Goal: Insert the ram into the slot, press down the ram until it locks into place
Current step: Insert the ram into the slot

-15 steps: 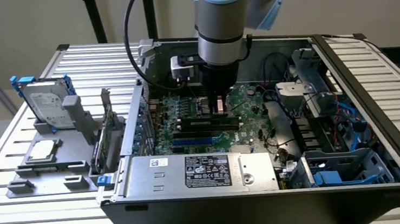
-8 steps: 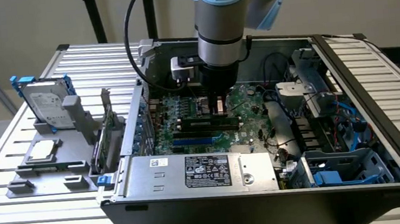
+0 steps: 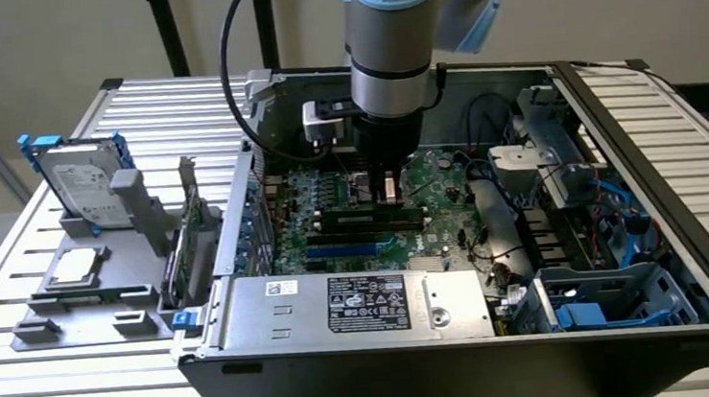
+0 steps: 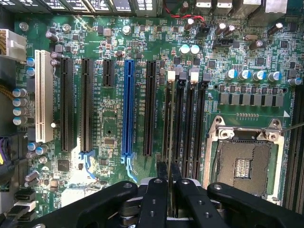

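Hovering above the slot [image 4: 167,128], fingers [image 4: 162,175] pinched narrowly on the ram [image 4: 168,176]

In the open black computer case [image 3: 473,371] lies a green motherboard [image 4: 109,118] with a blue slot [image 4: 128,109], a white slot [image 4: 43,95] and a bare processor socket [image 4: 243,164], near a silver power supply [image 3: 275,311]; outside, a hard drive [image 3: 81,184] stands in a grey holder [image 3: 82,307].

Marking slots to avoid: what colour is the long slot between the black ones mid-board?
The long slot is blue; the wrist view shows it best.
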Controlling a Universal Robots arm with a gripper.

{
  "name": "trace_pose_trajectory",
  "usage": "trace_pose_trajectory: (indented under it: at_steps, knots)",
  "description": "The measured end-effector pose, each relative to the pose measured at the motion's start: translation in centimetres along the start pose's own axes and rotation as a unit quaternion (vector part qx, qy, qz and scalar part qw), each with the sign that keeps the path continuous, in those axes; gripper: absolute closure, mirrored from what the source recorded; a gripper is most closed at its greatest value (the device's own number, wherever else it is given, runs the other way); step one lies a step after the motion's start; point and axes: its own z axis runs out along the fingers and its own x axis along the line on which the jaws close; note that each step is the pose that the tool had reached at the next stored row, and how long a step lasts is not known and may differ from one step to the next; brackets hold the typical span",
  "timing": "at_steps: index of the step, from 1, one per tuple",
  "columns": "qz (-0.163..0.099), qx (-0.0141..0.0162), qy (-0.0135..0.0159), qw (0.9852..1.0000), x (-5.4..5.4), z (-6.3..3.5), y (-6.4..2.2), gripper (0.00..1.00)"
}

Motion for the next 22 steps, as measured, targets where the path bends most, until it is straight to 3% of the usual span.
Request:
trace_pose_trajectory:
  at_steps: [2,3,12,22]
  knots:
    - [0.0,-0.0001,0.0001,1.0,0.0,0.0,0.0,0.85]
    - [0.0,-0.0001,0.0002,1.0,0.0,-0.02,0.0,0.78]
    - [0.0,-0.0001,0.0,1.0,0.0,-1.25,0.3,0.78]
    - [0.0,-0.0003,0.0,1.0,0.0,-1.55,0.72,0.78]
